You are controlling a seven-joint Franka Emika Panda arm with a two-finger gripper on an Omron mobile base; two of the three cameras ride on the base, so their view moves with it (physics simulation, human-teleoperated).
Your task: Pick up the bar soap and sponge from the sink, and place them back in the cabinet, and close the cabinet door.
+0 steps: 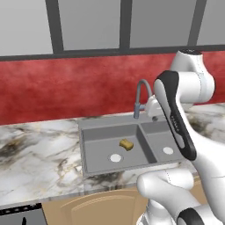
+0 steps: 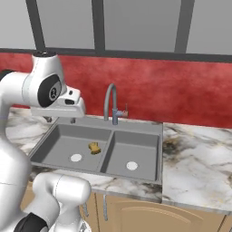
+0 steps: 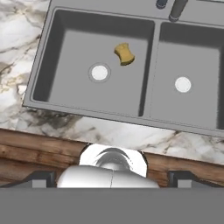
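The grey double-basin sink (image 1: 105, 122) (image 2: 136, 125) (image 3: 148, 65) is set into a marble counter. The yellow-brown sponge (image 1: 126, 144) (image 2: 94, 147) (image 3: 124, 54) lies in the left basin, near the divider and behind that basin's white drain. My gripper (image 2: 60, 120) (image 3: 112, 178) hangs well above the sink's left side, pointing down, with its fingers spread wide and nothing between them. It is open and clear of the sponge. The bar soap, the cabinet and the cabinet door are out of view.
A tall grey gooseneck faucet (image 1: 141, 94) (image 2: 110, 102) rises behind the divider. Each basin has a white drain disc (image 3: 99, 72) (image 3: 183, 84). Marble counter (image 1: 35, 154) (image 2: 199, 158) runs on both sides, a red wall behind. Arched lower doors (image 1: 101, 206) sit below.
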